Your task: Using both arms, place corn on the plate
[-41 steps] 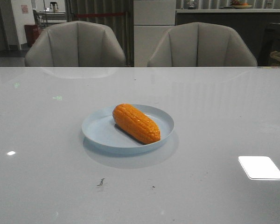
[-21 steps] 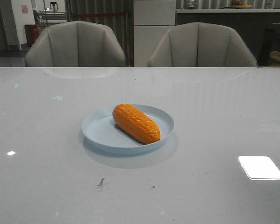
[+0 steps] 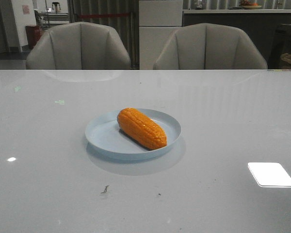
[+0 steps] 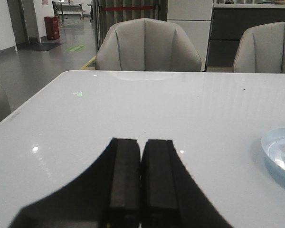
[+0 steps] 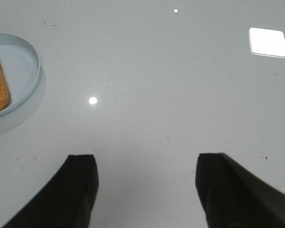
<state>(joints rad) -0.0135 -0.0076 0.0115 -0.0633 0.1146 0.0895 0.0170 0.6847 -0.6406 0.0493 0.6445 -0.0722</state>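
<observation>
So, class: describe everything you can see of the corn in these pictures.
The corn is an orange cob with rows of bumpy kernels and blunt, tapered ends, slightly glossy. It lies on its side inside the pale blue plate, set diagonally, one end toward the far rim and the other toward the near right rim. It looks whole. Only the plate touches it; neither gripper is near it.

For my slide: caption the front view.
Orange corn lies diagonally on the pale blue plate on the grey table; no grippers in view.
</observation>
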